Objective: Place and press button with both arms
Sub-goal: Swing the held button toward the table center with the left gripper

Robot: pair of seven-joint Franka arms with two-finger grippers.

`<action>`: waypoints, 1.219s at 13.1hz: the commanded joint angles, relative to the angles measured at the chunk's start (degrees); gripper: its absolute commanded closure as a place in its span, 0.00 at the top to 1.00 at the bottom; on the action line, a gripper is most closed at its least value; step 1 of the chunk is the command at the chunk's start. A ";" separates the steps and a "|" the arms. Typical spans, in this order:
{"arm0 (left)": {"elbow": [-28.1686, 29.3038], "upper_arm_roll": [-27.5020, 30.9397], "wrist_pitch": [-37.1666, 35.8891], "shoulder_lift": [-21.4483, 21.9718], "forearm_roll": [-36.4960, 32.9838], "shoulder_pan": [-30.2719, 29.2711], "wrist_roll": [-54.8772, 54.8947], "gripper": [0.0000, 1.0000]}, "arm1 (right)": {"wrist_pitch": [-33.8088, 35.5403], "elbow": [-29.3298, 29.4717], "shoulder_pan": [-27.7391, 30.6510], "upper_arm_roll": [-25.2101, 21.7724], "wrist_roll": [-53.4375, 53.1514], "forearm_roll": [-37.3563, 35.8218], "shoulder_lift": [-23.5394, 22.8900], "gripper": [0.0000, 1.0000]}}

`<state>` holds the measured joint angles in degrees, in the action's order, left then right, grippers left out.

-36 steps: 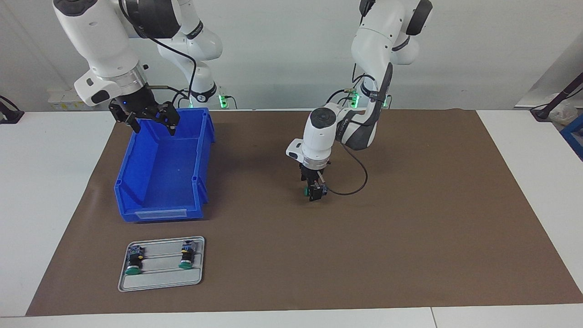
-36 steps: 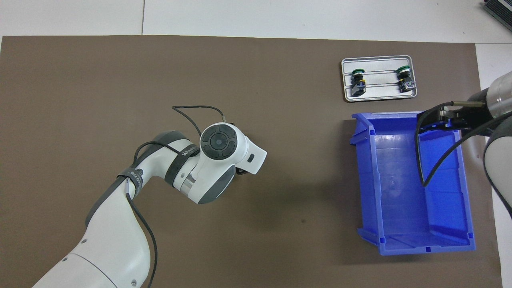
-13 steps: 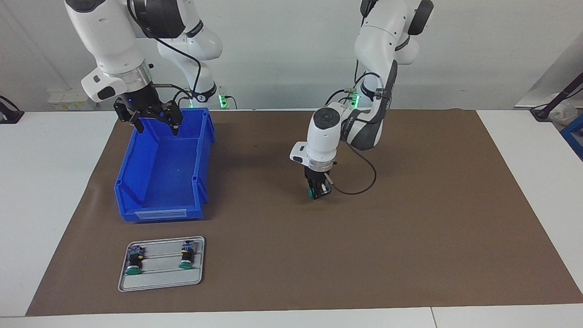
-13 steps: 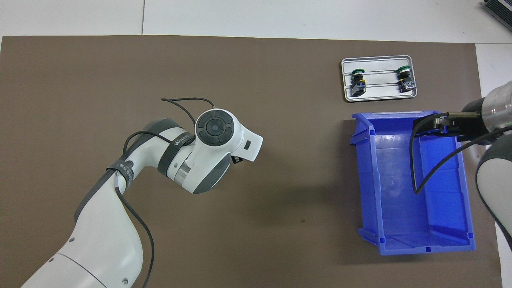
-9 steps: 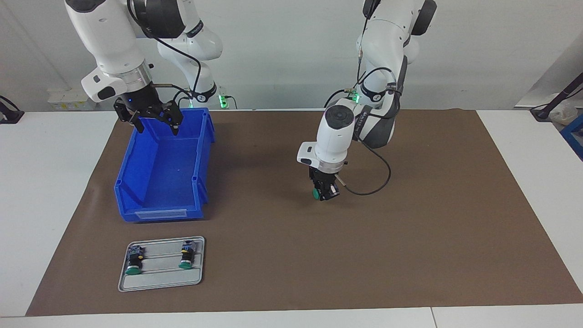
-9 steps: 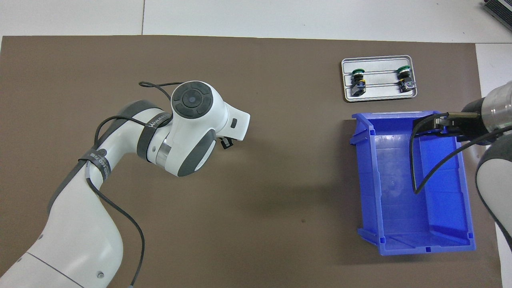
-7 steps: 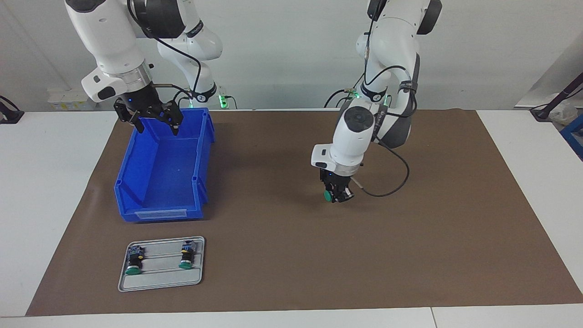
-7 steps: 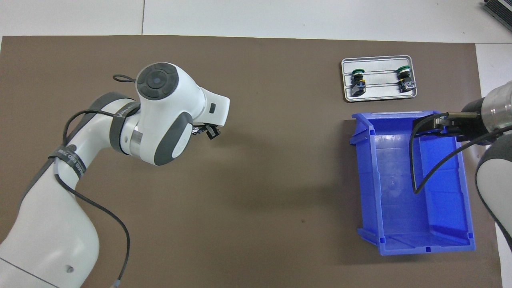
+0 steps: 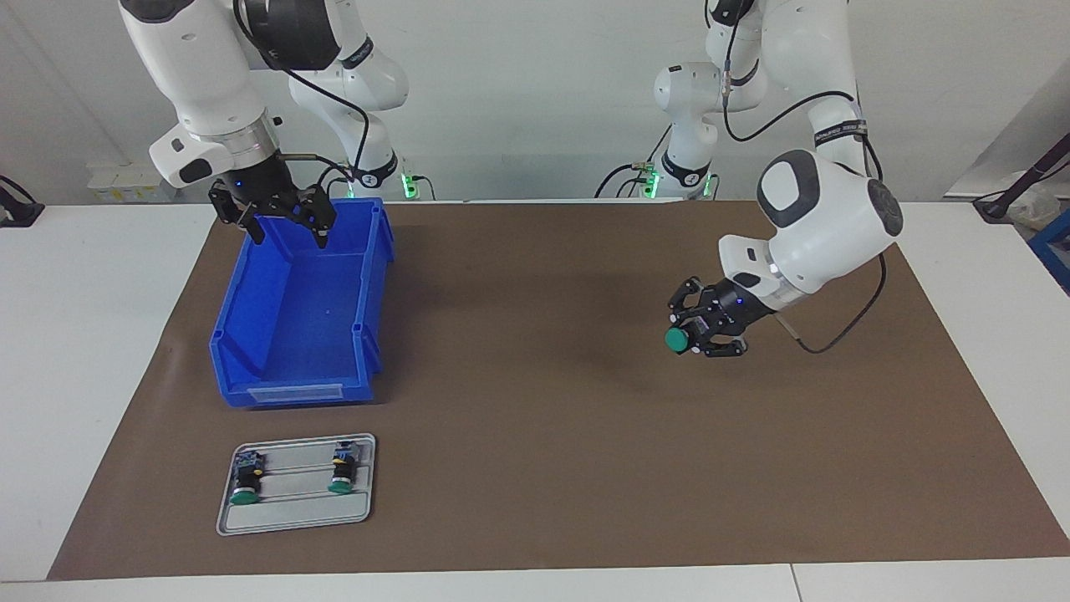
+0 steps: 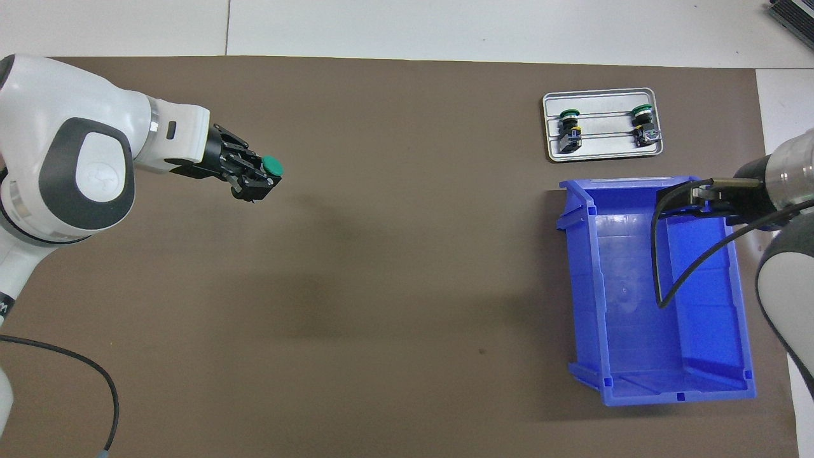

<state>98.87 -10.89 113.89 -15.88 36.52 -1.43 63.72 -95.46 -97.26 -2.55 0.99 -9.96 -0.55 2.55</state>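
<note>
**Left arm carries a button over the mat, right arm waits at the bin**

The left tool (image 9: 700, 333) is clamped on the button (image 9: 675, 339), held sideways in the air with its green cap pointing toward the right arm's end of the tabletop. It hangs above bare brown mat (image 9: 535, 468), toward the left arm's end and about midway between the mat's long edges; nothing lies under it.

The right tool (image 9: 284, 224) has its fingers spread apart and holds nothing. It waits over the blue bin (image 9: 292, 334), at the bin's end away from the robots.

Two more buttons (image 9: 245, 481) lie in the grey tray (image 9: 292, 518), which sits at the mat's corner toward the right arm's end, on the edge away from the robots, just beside the bin.

The step in hand looks like the carry and presentation of the button: it is gripped but not yet set down or pressed. Next, judging by the task, the left arm should either lower it onto the mat or hold it steady, cap exposed, so the right arm can come across and push the cap squarely.
</note>
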 commanded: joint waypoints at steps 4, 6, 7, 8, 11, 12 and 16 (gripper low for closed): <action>20.55 -0.44 5.72 9.37 25.39 -6.30 25.36 0.03 | -0.16 -0.21 0.53 0.32 -0.85 1.34 0.35 1.00; 27.40 -0.44 5.47 10.78 36.73 -7.96 35.91 0.13 | -0.16 -0.21 0.53 0.32 -0.85 1.34 0.35 1.00; 28.74 -0.44 5.47 10.70 38.95 -7.80 36.99 0.19 | -0.16 -0.21 0.53 0.32 -0.85 1.34 0.35 1.00; 28.84 -0.36 5.99 10.09 39.15 -7.36 37.00 0.20 | -0.16 -0.21 0.53 0.41 -0.85 1.34 0.35 1.00; 28.92 -0.45 6.88 7.89 40.46 -4.91 37.35 0.19 | -0.16 -0.21 0.53 0.32 -0.85 1.34 0.35 1.00; 29.62 -0.44 7.31 7.80 43.08 -3.59 38.49 0.19 | -0.16 -0.21 0.53 0.41 -0.85 1.34 0.35 1.00; 35.16 -0.44 15.83 8.06 50.38 3.53 48.86 0.05 | -0.16 -0.21 0.53 0.32 -0.85 1.34 0.35 1.00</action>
<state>130.94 -11.77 126.00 -8.65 82.73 -1.06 107.83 -95.46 -97.26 -2.56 1.00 -9.96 -0.55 2.55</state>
